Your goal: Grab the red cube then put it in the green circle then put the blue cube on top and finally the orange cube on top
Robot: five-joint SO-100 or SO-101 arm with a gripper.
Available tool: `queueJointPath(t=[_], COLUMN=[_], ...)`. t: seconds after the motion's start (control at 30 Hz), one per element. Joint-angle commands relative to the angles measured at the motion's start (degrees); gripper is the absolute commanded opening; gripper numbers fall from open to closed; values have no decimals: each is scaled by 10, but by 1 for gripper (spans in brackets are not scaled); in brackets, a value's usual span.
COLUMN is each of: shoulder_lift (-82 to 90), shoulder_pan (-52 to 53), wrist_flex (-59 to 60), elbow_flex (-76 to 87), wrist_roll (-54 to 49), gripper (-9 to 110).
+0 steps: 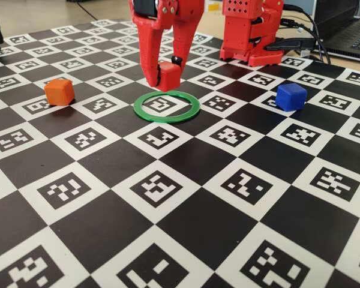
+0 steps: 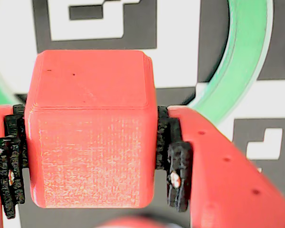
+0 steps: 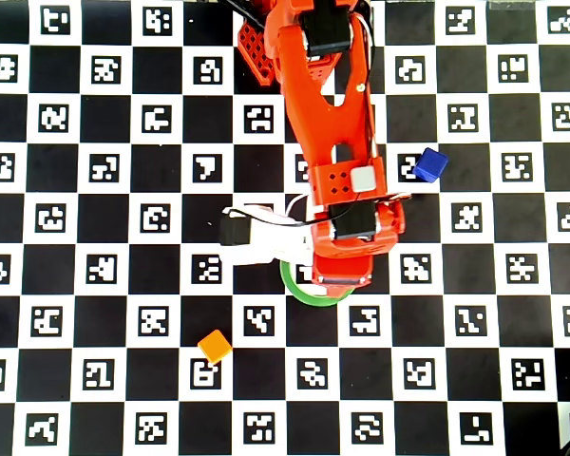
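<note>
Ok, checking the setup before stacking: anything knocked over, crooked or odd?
Nothing stands out. The end effector grips the red cube squarely above the green circle; the blue cube and orange cube sit flat.

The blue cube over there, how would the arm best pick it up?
Judging by its pose, from straight above, closing the gripper on two opposite flat side faces of the blue cube. It sits alone on the checkered board, turned diagonally to the squares in the overhead view, so the wrist should probably rotate to match.
</note>
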Motion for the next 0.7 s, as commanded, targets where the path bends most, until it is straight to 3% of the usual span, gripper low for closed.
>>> queueJointPath(t=[0.0, 0.67], shoulder_lift=[40, 40], shoulder_pan=[10, 13], wrist_flex=[-20, -100], elbow_flex=[6, 75], wrist_roll=[-7, -25], gripper=[3, 3])
